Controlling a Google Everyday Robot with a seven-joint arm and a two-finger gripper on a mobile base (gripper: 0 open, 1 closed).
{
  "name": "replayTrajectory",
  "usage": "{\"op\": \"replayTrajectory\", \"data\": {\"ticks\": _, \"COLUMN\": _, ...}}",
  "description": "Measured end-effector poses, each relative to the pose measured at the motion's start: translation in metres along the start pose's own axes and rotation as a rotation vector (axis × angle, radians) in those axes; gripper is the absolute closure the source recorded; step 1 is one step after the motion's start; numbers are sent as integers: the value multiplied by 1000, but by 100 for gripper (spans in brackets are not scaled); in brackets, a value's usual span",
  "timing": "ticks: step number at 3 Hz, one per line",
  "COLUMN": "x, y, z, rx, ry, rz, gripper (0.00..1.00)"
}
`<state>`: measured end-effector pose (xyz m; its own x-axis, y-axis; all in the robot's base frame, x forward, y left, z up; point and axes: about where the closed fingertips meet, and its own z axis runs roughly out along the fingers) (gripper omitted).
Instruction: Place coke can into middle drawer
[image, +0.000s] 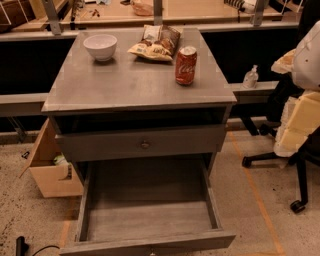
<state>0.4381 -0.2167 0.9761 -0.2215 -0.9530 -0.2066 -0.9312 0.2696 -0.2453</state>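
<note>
— can (186, 65) first: where is it?
— upright on the top (125, 82), toward the right, just in front of the bag (155, 44) and well apart from the bowl (100, 46). nothing touches it.
— how will it handle?
— my guess: light, thin aluminium. stiff enough if full, easy to dent if empty, and i can't tell which. the painted wall looks smooth and slick, so a hard pinch could make it slip or tip.
— where to take it, then?
— across the round body at about mid-height, from the side, below the silver rim, with a moderate squeeze. taken too high, it would likely topple.
— and the gripper (296, 125)?
— off at the right edge of the view, among the pale parts of the arm, beside the cabinet and lower than the can. it is well apart from the can and not on it. it is open.
— drawer (150, 220)?
— pulled out, with a bare floor, under the front with the knob (145, 145), down and forward from the can. seen here, the can sits up and leftward of the gripper.
</note>
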Motion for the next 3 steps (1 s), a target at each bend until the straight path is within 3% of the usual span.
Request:
{"op": "replayTrajectory", "data": {"ticks": 1, "x": 0, "y": 0, "z": 0, "rx": 0, "ry": 0, "rz": 0, "gripper": 0}}
{"op": "replayTrajectory", "data": {"ticks": 2, "x": 1, "y": -16, "z": 6, "rx": 24, "ry": -66, "rz": 38, "gripper": 0}}
{"op": "replayTrajectory", "data": {"ticks": 3, "x": 7, "y": -58, "z": 25, "rx": 69, "ry": -222, "rz": 86, "gripper": 0}}
